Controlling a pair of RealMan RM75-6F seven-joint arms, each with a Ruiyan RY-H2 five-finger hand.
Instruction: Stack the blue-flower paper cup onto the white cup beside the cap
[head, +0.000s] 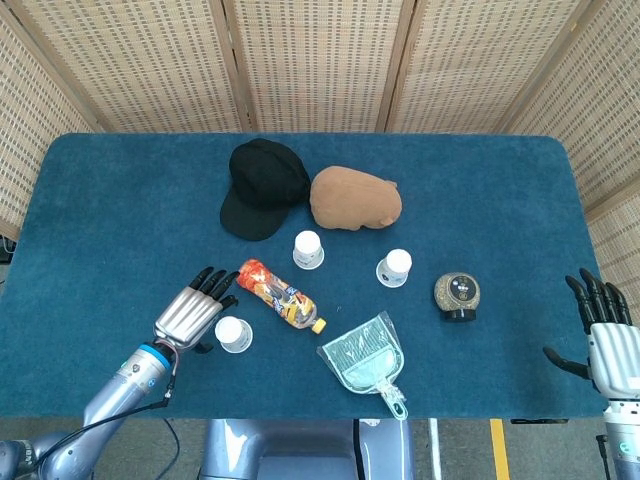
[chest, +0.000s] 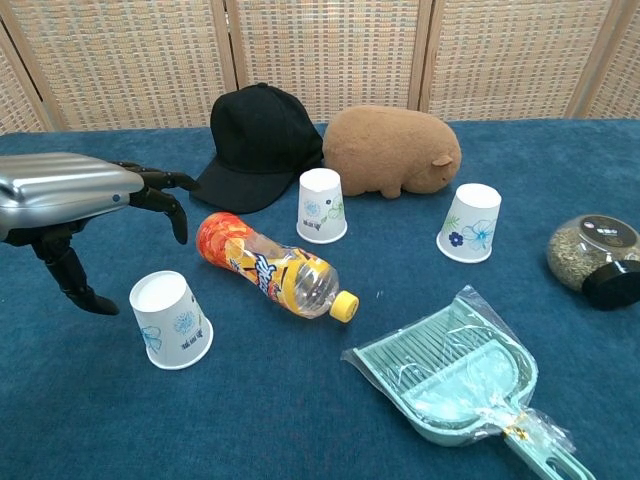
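Three paper cups stand upside down on the blue table. One white cup (head: 308, 250) (chest: 322, 206) sits just in front of the black cap (head: 262, 185) (chest: 255, 140). A cup with blue flowers (head: 396, 267) (chest: 470, 223) stands to its right. The third, with a faint blue print (head: 233, 334) (chest: 171, 320), is at the front left. My left hand (head: 190, 315) (chest: 75, 190) hovers open just left of that third cup, fingers spread above it, holding nothing. My right hand (head: 605, 335) is open at the table's right edge, far from the cups.
An orange drink bottle (head: 280, 295) (chest: 275, 270) lies between the front-left cup and the cap-side cup. A brown plush (head: 355, 198) lies beside the cap. A green dustpan (head: 365, 360) sits at the front, and a jar of seeds (head: 457, 293) to the right.
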